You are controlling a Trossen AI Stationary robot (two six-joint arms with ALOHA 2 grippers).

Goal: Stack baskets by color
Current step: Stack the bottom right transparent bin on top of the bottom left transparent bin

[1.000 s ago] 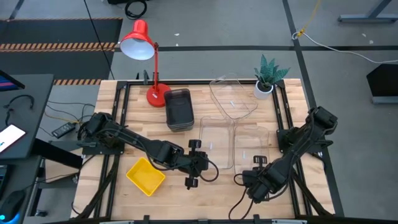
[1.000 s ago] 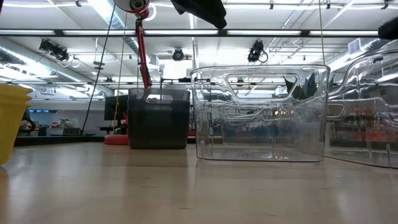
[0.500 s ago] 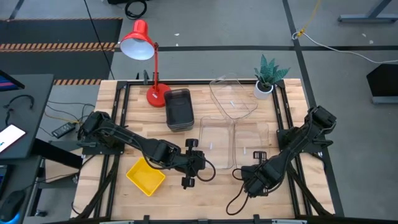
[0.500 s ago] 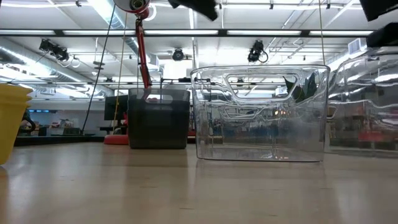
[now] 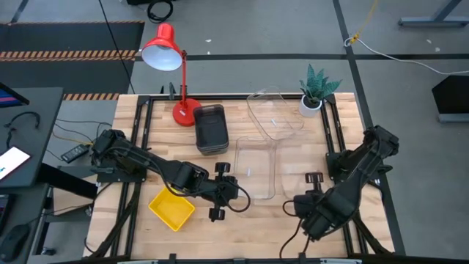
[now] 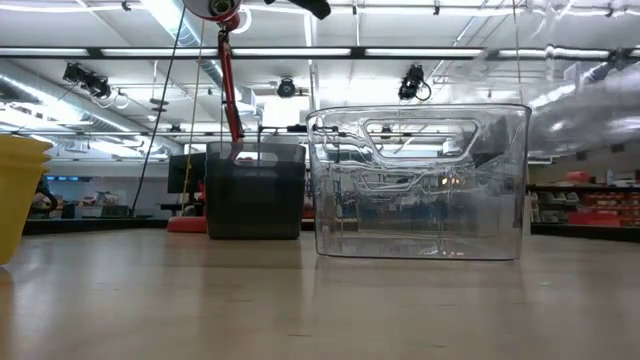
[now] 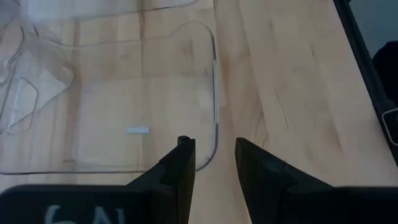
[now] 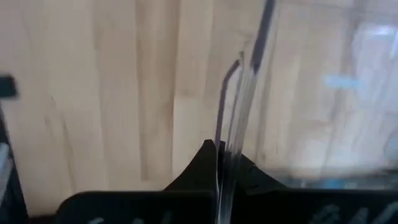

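Note:
One clear basket point(image 5: 256, 169) stands on its bottom mid-table; another point(image 5: 275, 114) lies by the plant. A third clear basket point(image 6: 585, 95) hangs in the air with my right gripper point(image 5: 304, 194) shut on it. Dark grey baskets point(image 5: 210, 130) sit nested near the lamp's foot. A yellow basket point(image 5: 172, 207) rests at the near left. My left gripper point(image 7: 214, 152) hovers open above the near corner of the standing clear basket point(image 7: 124, 106), touching nothing. My right gripper pinches a thin upright wall of the clear basket at its rim point(image 8: 235, 124), one finger on either side. The fingers point(image 8: 205, 163) point down from above. In the low view the basket is lifted clear of the table.
A red desk lamp point(image 5: 165, 48) stands at the far left and a potted plant point(image 5: 317, 92) at the far right corner. Black frame rails point(image 5: 139, 147) run along both sides of the table. Bare wood lies along the near edge point(image 5: 249, 235).
My right gripper has taken hold of the right-hand clear basket and gone up with it. The basket, which stood on the table, now hangs clear above it. My left gripper has drawn back a little toward the table's left edge, still open.

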